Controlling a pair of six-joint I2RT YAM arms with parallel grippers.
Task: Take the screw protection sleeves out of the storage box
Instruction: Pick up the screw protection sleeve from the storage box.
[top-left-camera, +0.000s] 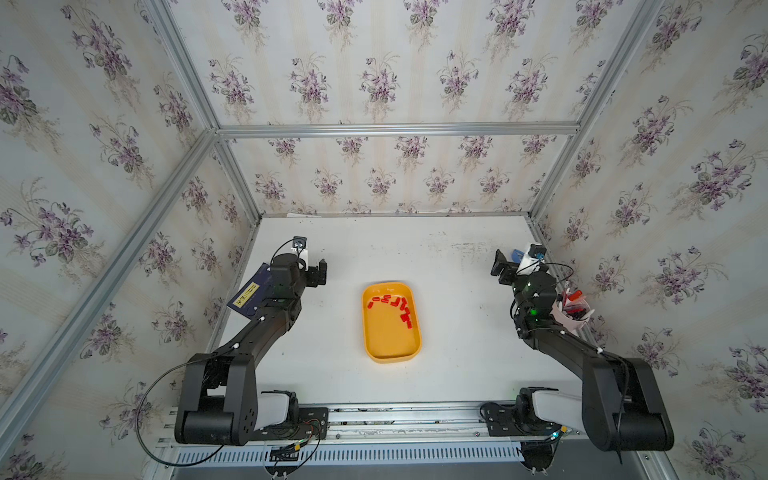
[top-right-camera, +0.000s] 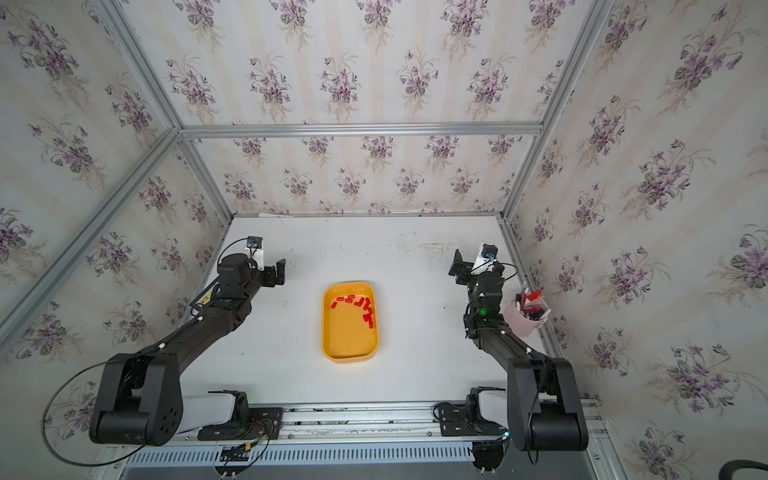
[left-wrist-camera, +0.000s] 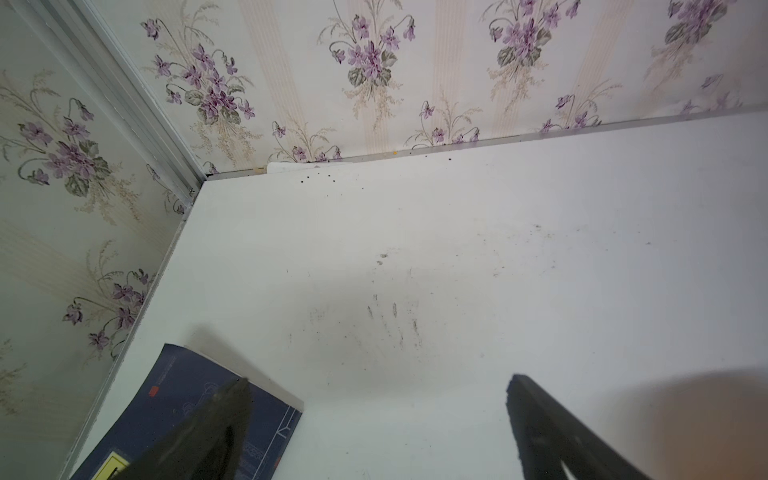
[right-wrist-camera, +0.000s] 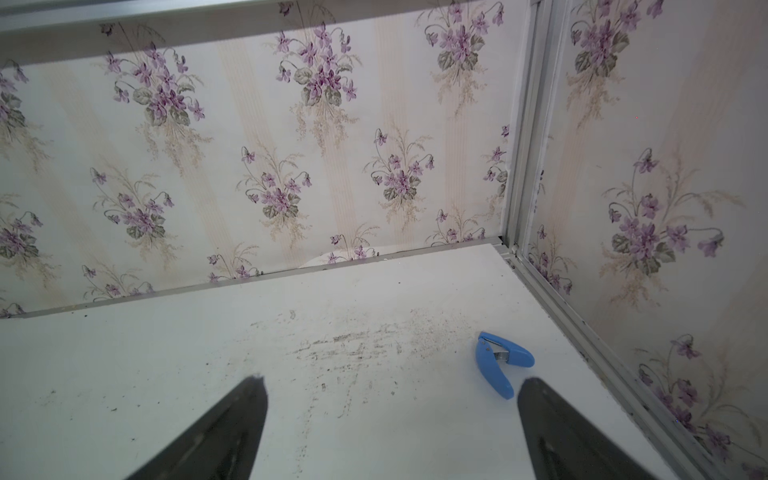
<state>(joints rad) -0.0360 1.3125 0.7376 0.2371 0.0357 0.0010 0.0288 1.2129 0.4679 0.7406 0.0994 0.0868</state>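
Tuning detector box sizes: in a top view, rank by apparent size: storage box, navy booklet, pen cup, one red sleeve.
1. storage box
2-3. navy booklet and pen cup: visible parts look alike, booklet partly under the left arm, unranked
4. red sleeve, far smallest

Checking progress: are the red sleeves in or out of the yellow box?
In: all visible sleeves lie on the box floor, none on the table.

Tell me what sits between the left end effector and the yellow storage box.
Nothing: both top views show only bare white table between the left end effector and the storage box.
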